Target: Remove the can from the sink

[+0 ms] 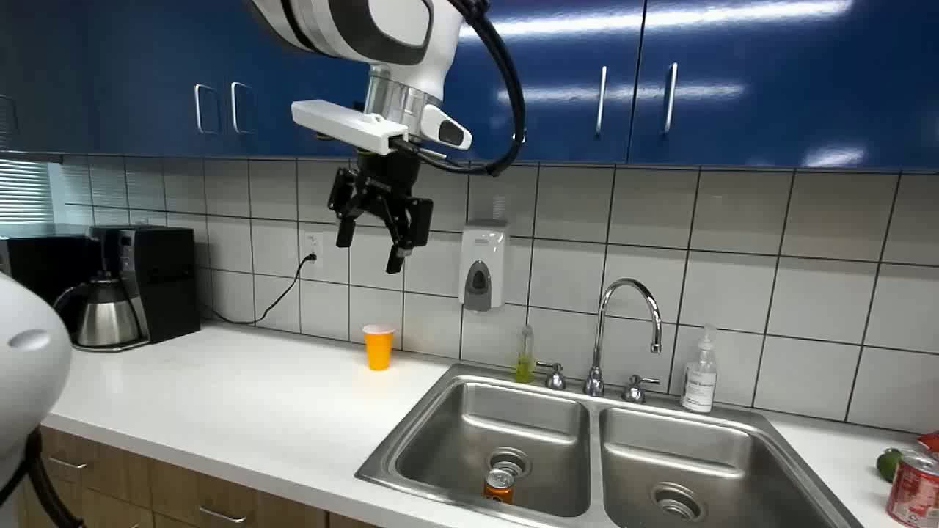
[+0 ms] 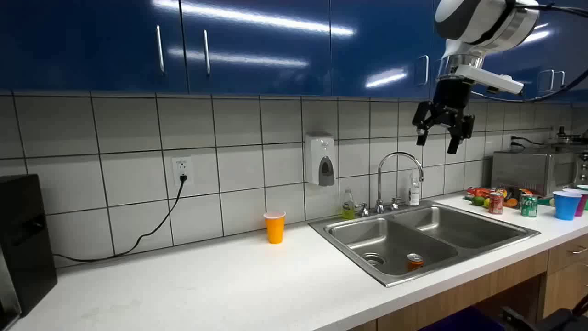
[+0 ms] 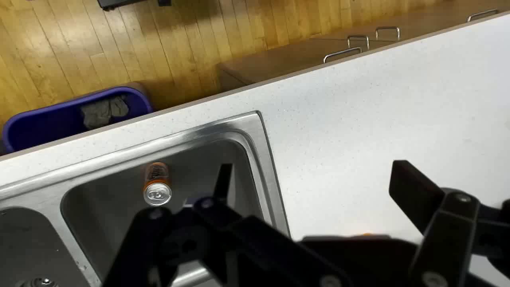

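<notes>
As I monitor the rig remotely, I have the gripper [image 1: 370, 248] suspended well above the countertop [image 1: 220, 396], directed downward. Its jaws stand spread, with a wide gap between them. In my wrist view, one jaw overlaps the sink [image 1: 407, 433] and the opposing jaw overlaps the countertop.

The orange can [image 2: 414, 263] stands upright inside the sink, silvery top facing up, well below the gripper. It occupies the basin nearer the orange cup [image 2: 274, 228]. My wrist view places it close to the basin wall along the countertop's front edge; I cannot tell whether it touches that wall. In an exterior view, I locate the drain [image 2: 373, 259] of the same basin near it.

The orange cup stands upright on the countertop, near the tiled wall [image 1: 433, 330]. The faucet [image 1: 598, 337] rises behind the basins, between a pump bottle [image 1: 699, 378] and a bottle of yellow-green liquid [image 1: 524, 367]. On the countertop past the sink, I identify a red can [image 2: 496, 203], a green can [image 2: 528, 206] and a blue cup [image 2: 566, 205]. A purple bin [image 3: 51, 123] sits below the countertop's front edge.
</notes>
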